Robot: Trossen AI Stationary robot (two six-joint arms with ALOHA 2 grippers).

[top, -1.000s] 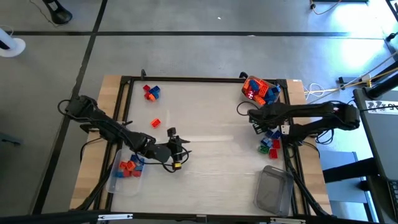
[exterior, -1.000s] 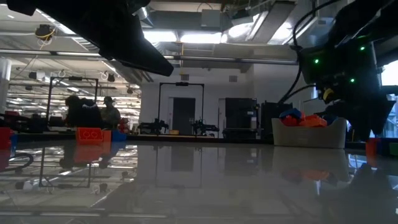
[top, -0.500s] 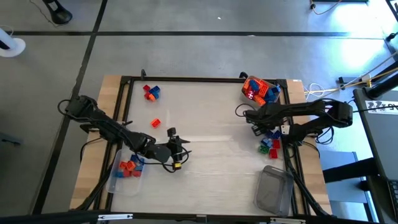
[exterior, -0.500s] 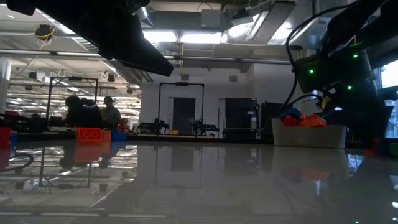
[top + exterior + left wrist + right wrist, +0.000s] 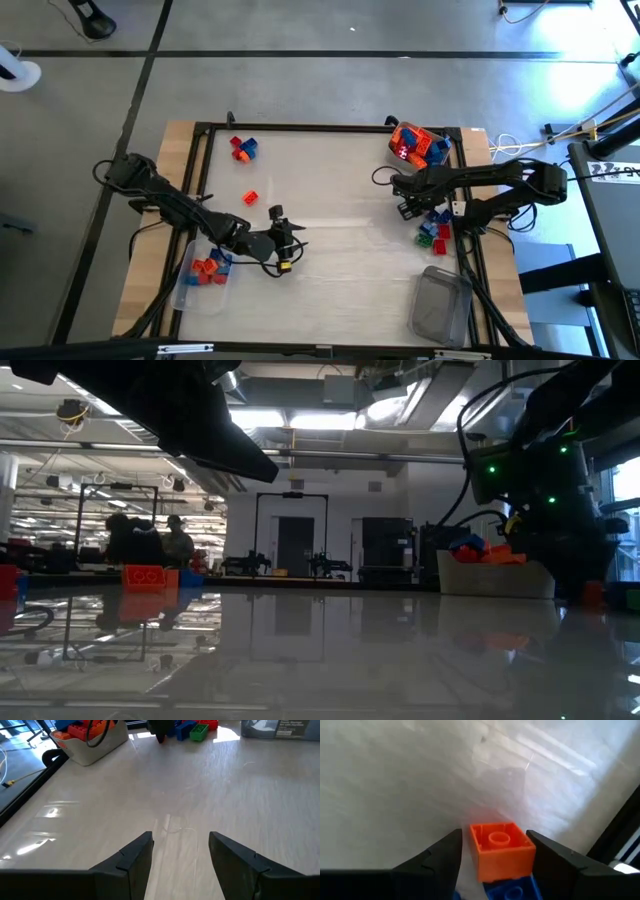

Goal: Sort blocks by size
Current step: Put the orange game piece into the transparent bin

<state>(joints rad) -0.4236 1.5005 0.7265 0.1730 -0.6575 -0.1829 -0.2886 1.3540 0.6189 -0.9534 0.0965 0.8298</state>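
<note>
The sorting looks only partly done, because blocks lie in several spots and some are not in any tub yet. At the far right corner of the table a clear tub is piled high with red, orange and blue blocks, so there is plenty left to sort. At the near left a second tub holds a few red, orange and blue blocks. At the near right a third tub seems to have nothing in it. Some blocks sit loose on the table: a little red and blue bunch at the far left, one orange block a bit nearer, and a small heap of blue, green and red ones by the right edge. The right gripper is low over the table just beside that heap, and its jaws sit on each side of an orange block stacked on a blue block, but I cannot tell if they squeeze it. The left gripper rests near the middle of the table on the left side, with its jaws apart and nothing between them
</note>
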